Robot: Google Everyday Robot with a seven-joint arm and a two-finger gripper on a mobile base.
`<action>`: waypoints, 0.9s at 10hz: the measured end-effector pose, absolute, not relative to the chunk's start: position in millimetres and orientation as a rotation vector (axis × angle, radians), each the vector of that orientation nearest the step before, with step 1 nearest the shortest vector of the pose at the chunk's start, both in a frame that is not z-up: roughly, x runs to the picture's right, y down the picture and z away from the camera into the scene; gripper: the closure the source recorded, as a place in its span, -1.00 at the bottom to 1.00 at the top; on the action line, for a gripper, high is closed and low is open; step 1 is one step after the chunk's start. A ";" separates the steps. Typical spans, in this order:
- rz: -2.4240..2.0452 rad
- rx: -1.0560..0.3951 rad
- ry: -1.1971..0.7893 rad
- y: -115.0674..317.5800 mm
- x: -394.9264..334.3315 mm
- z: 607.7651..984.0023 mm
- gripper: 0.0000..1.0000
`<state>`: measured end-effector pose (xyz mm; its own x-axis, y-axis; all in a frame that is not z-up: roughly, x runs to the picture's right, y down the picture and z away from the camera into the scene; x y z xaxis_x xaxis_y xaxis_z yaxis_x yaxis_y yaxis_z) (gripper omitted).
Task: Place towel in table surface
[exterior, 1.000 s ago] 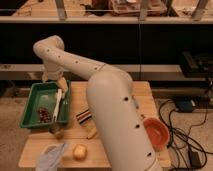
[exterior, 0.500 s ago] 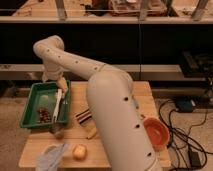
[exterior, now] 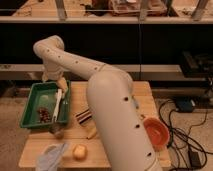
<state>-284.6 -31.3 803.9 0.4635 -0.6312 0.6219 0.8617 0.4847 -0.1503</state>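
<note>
End effector (exterior: pixel 61 111) above green tray (exterior: pixel 44 95) of small dark-red items (exterior: pixel 43 114)

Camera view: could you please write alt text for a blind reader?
A robot arm reaches over the table surface, its open claw hanging over the green tray. The pale towel lies on the table's near edge.
</note>
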 end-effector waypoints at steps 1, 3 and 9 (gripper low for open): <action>-0.963 -0.487 -0.534 -31.3 -284.6 803.9 -0.60; -0.963 -0.487 -0.534 -31.3 -284.6 803.9 -0.60; -1.017 -0.507 -0.663 3.1 -273.2 778.8 -0.60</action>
